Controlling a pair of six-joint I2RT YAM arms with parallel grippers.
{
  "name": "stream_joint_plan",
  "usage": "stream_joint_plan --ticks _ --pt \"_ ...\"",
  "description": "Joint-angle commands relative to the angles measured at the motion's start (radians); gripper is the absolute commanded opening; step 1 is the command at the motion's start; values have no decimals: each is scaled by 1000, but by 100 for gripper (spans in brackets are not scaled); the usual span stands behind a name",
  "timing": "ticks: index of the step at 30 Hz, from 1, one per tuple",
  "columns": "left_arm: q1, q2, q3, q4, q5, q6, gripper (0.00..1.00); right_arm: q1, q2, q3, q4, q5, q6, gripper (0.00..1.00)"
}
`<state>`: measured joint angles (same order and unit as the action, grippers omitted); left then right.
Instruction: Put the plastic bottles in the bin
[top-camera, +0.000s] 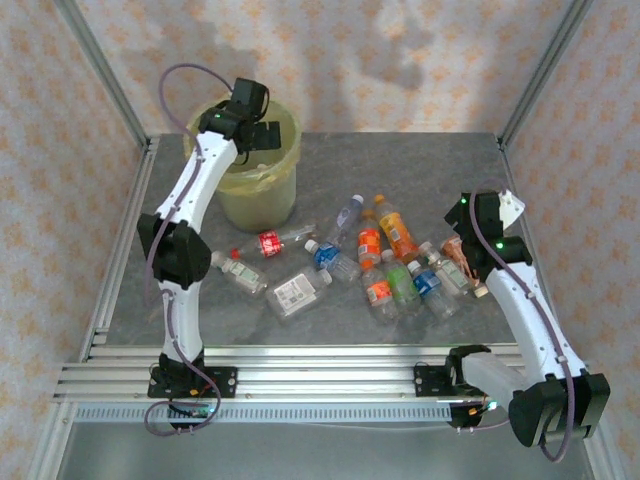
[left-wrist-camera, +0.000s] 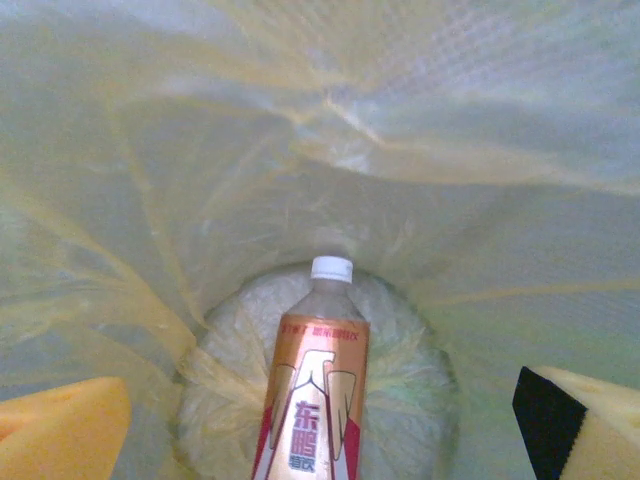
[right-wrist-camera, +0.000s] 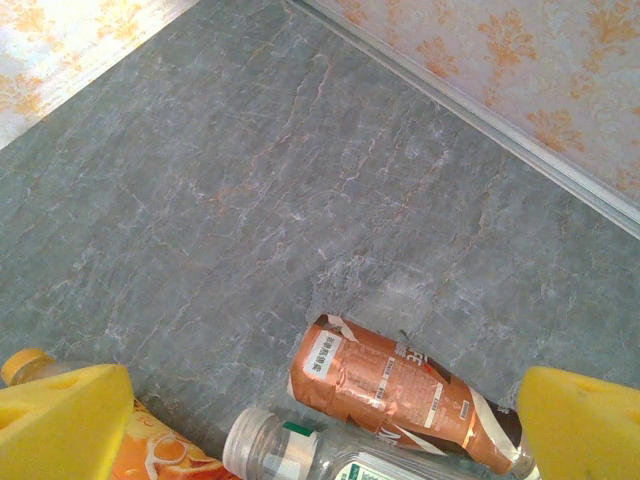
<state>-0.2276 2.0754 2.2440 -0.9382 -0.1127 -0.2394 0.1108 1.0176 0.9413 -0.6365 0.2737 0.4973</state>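
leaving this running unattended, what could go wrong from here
1. The open left gripper hangs at the mouth of the bin, with loose folds of the yellow bag all around it. As it lifts out, a finger might snag the liner.
2. The open right gripper hovers over a copper-labelled bottle lying right beside a clear bottle. Closing could catch both or send one rolling.

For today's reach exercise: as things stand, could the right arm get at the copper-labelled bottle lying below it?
Probably yes. The right arm holds open fingers above the copper-labelled bottle; nothing covers it, though a clear bottle beside it may crowd the grasp.
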Motion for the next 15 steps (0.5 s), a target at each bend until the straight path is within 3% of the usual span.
stream_joint_plan --ticks 1,7,15 --pt "-1 -135 10 17 -31 -27 100 7 -24 21 -17 32 -8 99" --pt "-1 -307 -76 81 -46 -60 100 7 -22 19 -1 23 -8 99" --pt "0 -626 -440 248 -138 -163 100 7 -16 16 18 16 -2 99"
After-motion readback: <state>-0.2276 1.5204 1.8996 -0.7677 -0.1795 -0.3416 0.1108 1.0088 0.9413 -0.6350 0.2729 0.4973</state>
